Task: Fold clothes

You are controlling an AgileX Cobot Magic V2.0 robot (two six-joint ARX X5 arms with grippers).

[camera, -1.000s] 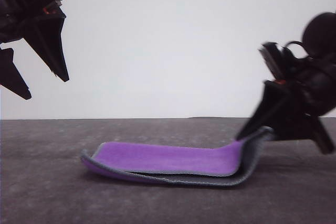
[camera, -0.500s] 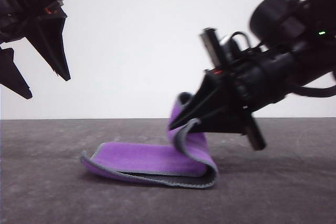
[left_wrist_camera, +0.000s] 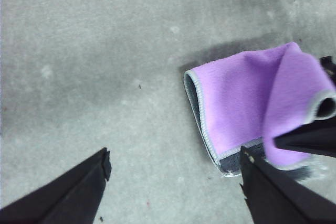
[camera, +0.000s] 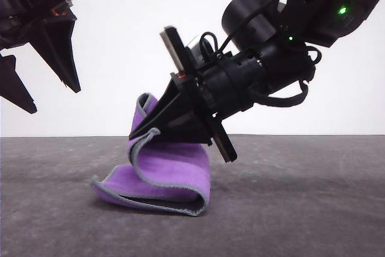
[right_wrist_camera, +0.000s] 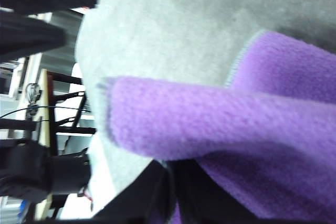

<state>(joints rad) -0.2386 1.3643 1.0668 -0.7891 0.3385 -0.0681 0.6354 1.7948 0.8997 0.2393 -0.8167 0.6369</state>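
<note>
Front view: right gripper point(camera: 144, 129) pinches the cloth's point(camera: 171, 176) edge, carrying it over the half-folded layers below; left gripper point(camera: 42, 97) hangs wide, fold unfinished.

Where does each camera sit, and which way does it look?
Front view: low at the table edge, facing forward; right pincer grips the cloth, left pincer open above.
Left wrist view: on the left arm, facing down at table and cloth.
Right wrist view: close on held cloth.
All share the cloth.
</note>
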